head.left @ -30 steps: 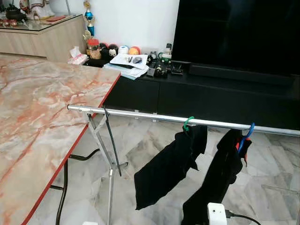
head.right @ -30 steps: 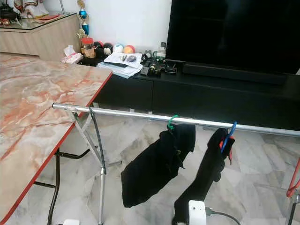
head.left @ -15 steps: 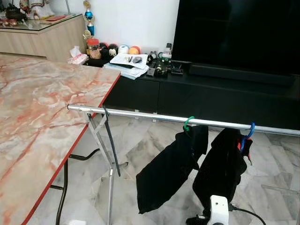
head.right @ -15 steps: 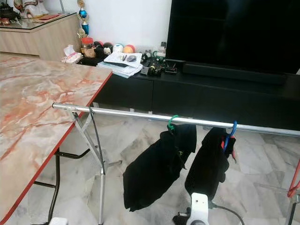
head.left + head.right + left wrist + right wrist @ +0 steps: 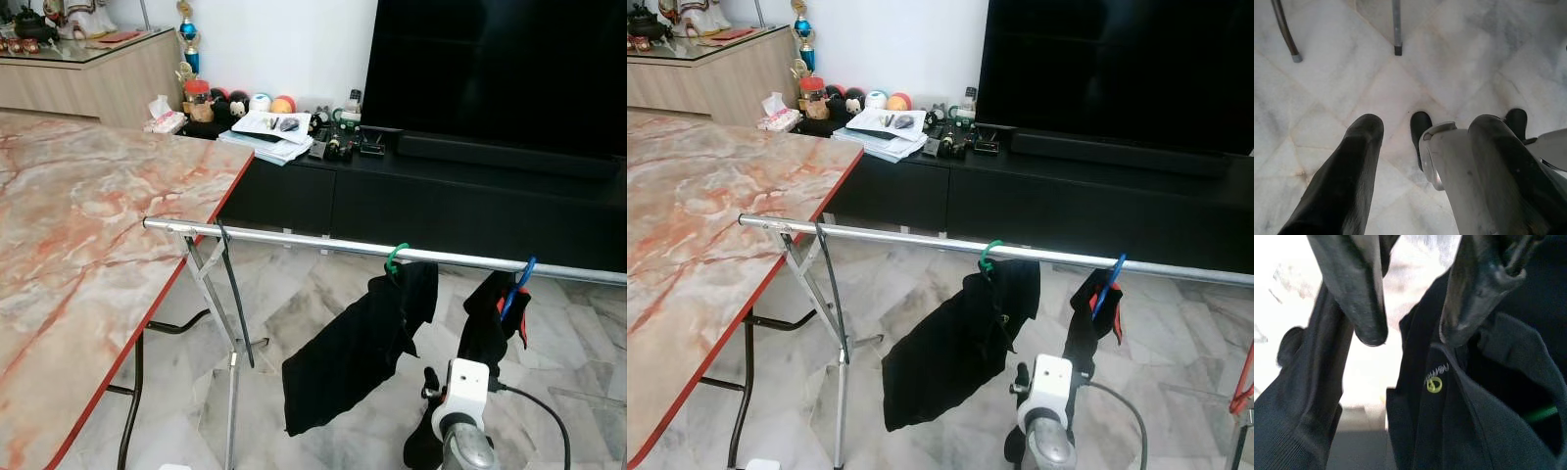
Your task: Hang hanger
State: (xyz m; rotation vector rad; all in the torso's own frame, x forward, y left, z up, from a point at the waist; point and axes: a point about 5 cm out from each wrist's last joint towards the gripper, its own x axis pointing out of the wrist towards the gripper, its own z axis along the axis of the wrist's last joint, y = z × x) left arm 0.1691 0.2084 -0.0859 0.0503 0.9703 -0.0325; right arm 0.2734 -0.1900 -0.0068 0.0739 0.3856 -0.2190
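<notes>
r gripper (image 5: pixel 1413 333) open by black garment (image 5: pixel 1464 426) on rail (image 5: pixel 294 239).

A shiny, smooth metal rail (image 5: pixel 294 238) carries two hangers: a green plastic hook (image 5: pixel 394 257) and a blue plastic hook (image 5: pixel 519 279). From each hangs soft, matt black cloth: a black garment (image 5: pixel 358 343) and a second black garment (image 5: pixel 485 333). The counter (image 5: pixel 88 225) has a polished marble-look top, pink and cream, with a red edge. The floor (image 5: pixel 313 304) is glossy pale marble tile. The right gripper (image 5: pixel 1410 335) has smooth, slightly glossy black fingers (image 5: pixel 1364 289). The left gripper (image 5: pixel 1420 142) looks matt black.
</notes>
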